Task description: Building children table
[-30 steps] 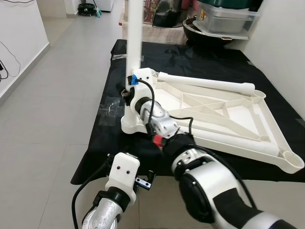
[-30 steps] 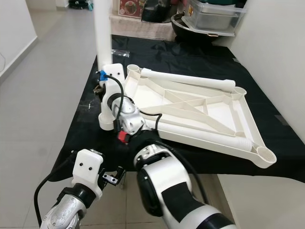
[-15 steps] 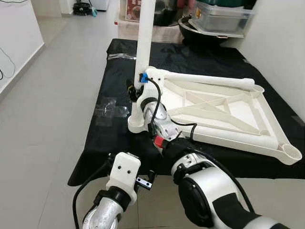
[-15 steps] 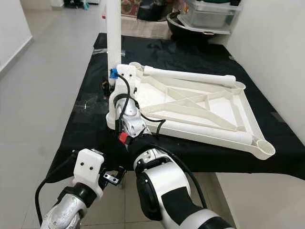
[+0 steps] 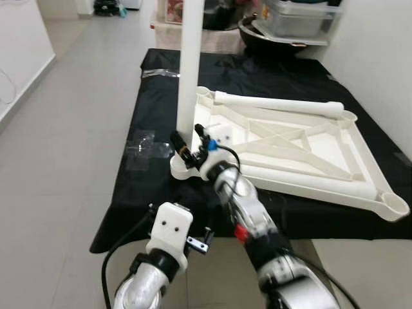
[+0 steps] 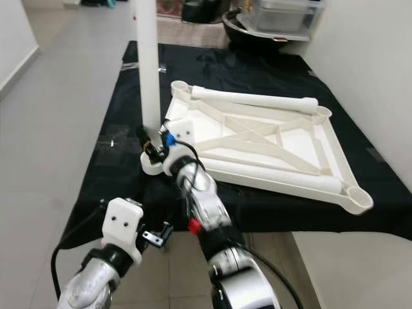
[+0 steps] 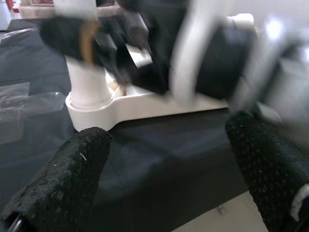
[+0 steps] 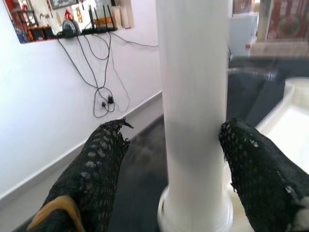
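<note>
Upside-down table (image 5: 290,145) on the black cloth (image 5: 154,122). One leg (image 5: 190,71) standing straight up in the near corner socket (image 5: 182,170). Right gripper (image 5: 190,143) low at that leg, open, one finger (image 8: 104,164) each side, not squeezing. Left gripper (image 7: 169,164) open too, held back near the cloth's edge. Right arm much nearer the leg.

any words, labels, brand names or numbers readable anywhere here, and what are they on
No text can be read.
Red printed box at the far end of the black mat: print too small and blurred to read.
White table leg, upturned tabletop, storage tub: no markings visible.
</note>
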